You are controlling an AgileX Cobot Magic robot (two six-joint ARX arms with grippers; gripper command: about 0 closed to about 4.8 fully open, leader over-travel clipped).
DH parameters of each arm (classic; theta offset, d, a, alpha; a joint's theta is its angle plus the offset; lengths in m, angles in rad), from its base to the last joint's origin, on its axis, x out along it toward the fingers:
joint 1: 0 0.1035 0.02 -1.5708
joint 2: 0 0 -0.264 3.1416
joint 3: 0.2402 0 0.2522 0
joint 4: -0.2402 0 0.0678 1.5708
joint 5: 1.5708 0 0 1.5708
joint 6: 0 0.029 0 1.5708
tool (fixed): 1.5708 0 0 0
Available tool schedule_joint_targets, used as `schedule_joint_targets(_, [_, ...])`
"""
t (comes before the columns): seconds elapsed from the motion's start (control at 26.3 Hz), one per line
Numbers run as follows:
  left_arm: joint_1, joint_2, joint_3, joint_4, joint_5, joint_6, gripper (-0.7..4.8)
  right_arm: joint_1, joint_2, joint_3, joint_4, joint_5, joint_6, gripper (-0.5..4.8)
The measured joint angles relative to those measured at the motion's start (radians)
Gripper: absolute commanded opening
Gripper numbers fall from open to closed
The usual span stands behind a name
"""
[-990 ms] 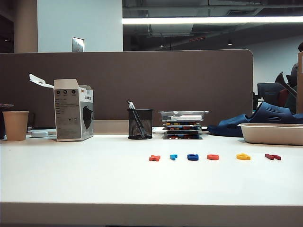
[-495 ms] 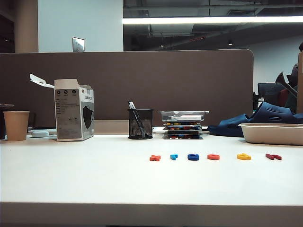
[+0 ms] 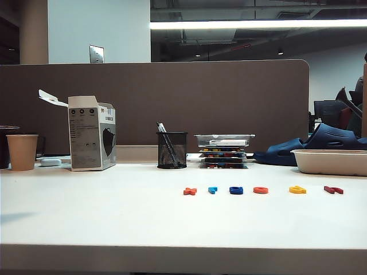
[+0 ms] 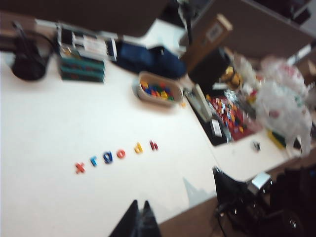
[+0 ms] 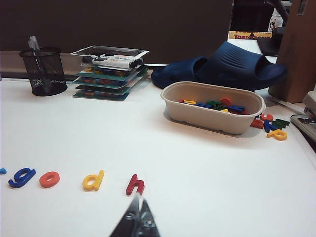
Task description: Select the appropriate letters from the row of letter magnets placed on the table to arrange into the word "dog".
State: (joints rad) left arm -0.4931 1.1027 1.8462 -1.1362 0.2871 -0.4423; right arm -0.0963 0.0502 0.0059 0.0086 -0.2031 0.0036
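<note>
Letter magnets point(image 5: 69, 180) untouched; fingers point(image 5: 136, 219) together

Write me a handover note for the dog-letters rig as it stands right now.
Left pincer: shut, empty, above the table's near edge. Right pincer: shut, empty, held up well short of the dark red h.
All six magnets lie in one row on the table, untouched: x, light blue r, blue g, orange o, yellow d, then h.
Done: nothing.
Left: pick d, o, g and lay them out as "dog".
</note>
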Motion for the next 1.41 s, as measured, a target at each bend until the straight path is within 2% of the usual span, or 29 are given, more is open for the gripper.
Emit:
schedule_joint_targets(0.15, [-0.224,0.075,-0.002,-0.006,-0.162,-0.061,-0.05,0.0,0.0,0.0,-0.008,0.0,0.0,-0.02])
schedule_joint_targets(0.3, [-0.422,0.141,-0.001,0.042,-0.346,-0.164,-0.05,0.0,0.0,0.0,-0.008,0.001,0.002,-0.01])
schedule_joint_targets(0.42, [-0.506,0.196,-0.001,0.104,-0.419,-0.227,-0.05,-0.001,0.0,0.0,-0.011,0.001,0.002,-0.01])
schedule_joint_targets(0.65, [-0.599,0.265,0.0,0.126,-0.505,-0.334,-0.05,-0.001,0.0,0.0,-0.023,0.016,0.002,-0.01])
schedule_joint_targets(0.8, [-0.658,0.297,-0.002,0.07,-0.72,-0.352,-0.05,0.0,0.0,0.0,-0.023,0.021,0.002,-0.01])
schedule_joint_targets(0.91, [-0.662,0.287,0.0,0.014,-0.797,-0.391,-0.06,0.0,0.0,0.0,-0.024,0.024,0.005,-0.01])
schedule_joint_targets(1.1, [-0.665,0.291,0.0,-0.039,-0.824,-0.45,-0.05,0.0,0.0,0.0,-0.023,0.024,0.023,-0.01])
schedule_joint_targets(1.41, [-0.665,0.291,0.0,-0.032,-0.826,-0.45,-0.05,0.0,0.0,0.008,-0.002,0.023,0.037,-0.02])
